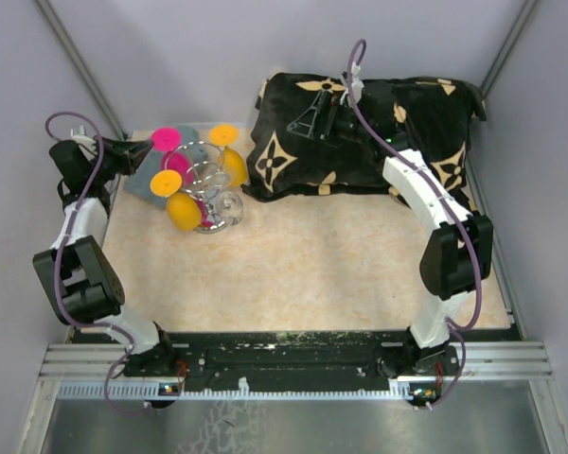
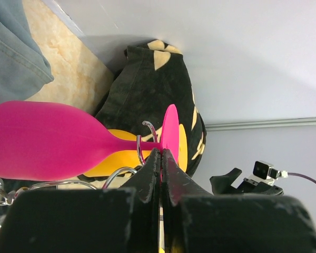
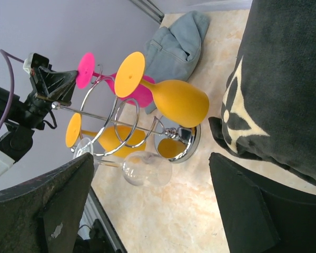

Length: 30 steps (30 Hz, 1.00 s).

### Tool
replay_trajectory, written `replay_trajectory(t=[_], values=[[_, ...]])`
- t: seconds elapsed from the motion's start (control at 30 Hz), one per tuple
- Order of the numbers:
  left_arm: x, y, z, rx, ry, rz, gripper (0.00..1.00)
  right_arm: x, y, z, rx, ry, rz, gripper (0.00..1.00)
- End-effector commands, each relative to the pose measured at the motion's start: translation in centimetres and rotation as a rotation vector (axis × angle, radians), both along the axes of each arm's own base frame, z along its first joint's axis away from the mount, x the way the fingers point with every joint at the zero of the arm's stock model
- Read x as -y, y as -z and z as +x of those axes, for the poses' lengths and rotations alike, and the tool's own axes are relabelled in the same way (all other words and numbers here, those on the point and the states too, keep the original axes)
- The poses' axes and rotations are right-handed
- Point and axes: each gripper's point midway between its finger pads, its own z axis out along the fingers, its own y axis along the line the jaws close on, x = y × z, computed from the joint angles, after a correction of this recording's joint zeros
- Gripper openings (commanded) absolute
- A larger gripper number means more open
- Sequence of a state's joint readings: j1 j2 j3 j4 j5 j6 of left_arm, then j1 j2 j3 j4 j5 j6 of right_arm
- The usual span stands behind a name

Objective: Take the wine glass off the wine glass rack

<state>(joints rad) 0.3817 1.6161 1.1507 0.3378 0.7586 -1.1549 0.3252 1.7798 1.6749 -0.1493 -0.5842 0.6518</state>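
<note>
The chrome wine glass rack [image 1: 206,180] stands at the table's far left and also shows in the right wrist view [image 3: 176,141]. Pink, orange and clear glasses hang from its rings. The pink wine glass [image 2: 42,139] hangs by its stem in a wire ring. My left gripper [image 2: 162,156] is shut on the rim of its round pink foot [image 2: 170,132]. In the top view the left gripper [image 1: 125,156] sits just left of that foot [image 1: 166,139]. My right gripper [image 1: 324,115] hovers open and empty over the pillow, and its fingers [image 3: 68,184] frame the rack from afar.
A black pillow with cream flower prints [image 1: 360,132] fills the back right. A grey-blue cloth [image 1: 151,180] lies under and behind the rack. Two orange glasses [image 3: 176,100] and a clear glass [image 3: 146,168] hang on the rack. Walls close in on the left and back.
</note>
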Motion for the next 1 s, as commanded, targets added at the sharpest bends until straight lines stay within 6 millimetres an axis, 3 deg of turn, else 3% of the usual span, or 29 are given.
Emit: replay_trajectory(t=[0.0, 0.27, 0.97], values=[[0.1, -1.9, -0.9, 0.057, 0.006, 0.007, 0.00, 0.2, -2.6, -0.8, 0.093, -0.005, 0.008, 0.92], [-1.0, -2.1, -0.3, 0.075, -0.010, 0.008, 0.00, 0.2, -2.6, -1.1, 0.094, -0.008, 0.007, 0.96], [-0.6, -2.0, 2.0, 0.101, 0.030, -0.017, 0.00, 0.7, -2.9, -2.0, 0.103, 0.001, -0.003, 0.98]])
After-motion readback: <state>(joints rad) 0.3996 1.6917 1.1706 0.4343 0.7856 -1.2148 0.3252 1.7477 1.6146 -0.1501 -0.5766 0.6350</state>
